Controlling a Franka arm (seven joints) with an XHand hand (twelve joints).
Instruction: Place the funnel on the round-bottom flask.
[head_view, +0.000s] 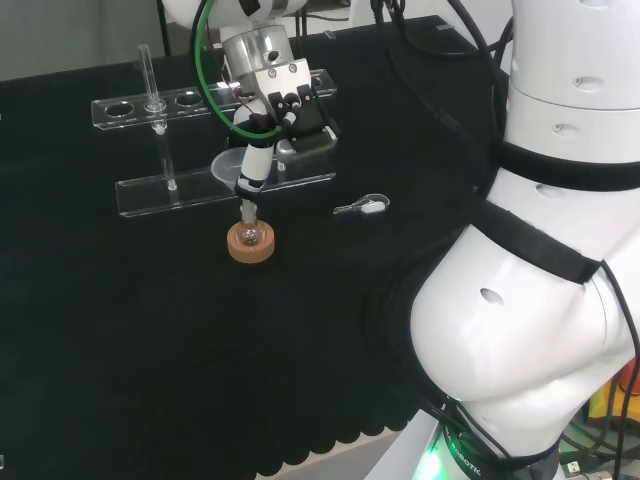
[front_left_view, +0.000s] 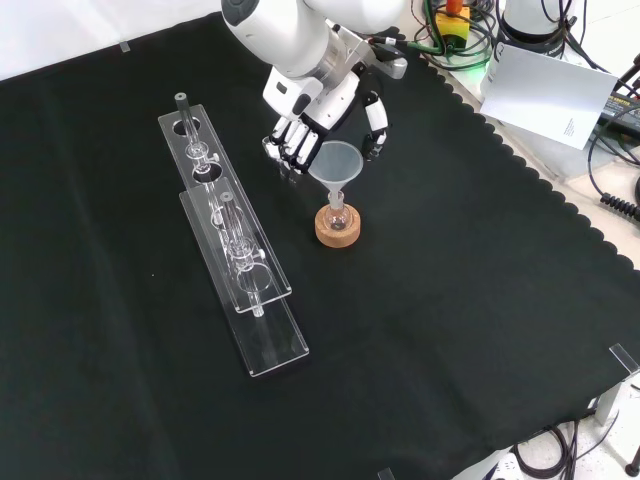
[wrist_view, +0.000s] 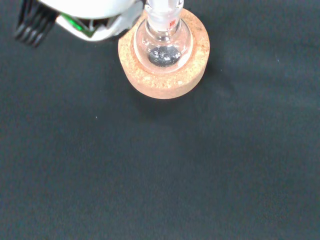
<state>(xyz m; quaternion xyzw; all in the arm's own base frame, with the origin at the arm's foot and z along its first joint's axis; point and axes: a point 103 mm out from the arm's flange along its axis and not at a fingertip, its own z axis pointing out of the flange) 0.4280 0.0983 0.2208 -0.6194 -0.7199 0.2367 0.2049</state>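
Front view shows me the black and white robot hand (front_left_view: 325, 125) with fingers spread open beside the rim of the clear plastic funnel (front_left_view: 335, 163), whose stem points down into the neck of the small clear glass round-bottom flask (front_left_view: 338, 213) on its cork ring stand (front_left_view: 338, 229). I judge the stem is entering or just in; I'd keep it upright, then ease the fingers away without nudging the flask. The clear acrylic test-tube rack (front_left_view: 235, 250) stands near on that view's left, clear of the worktop (front_left_view: 450, 300) path.
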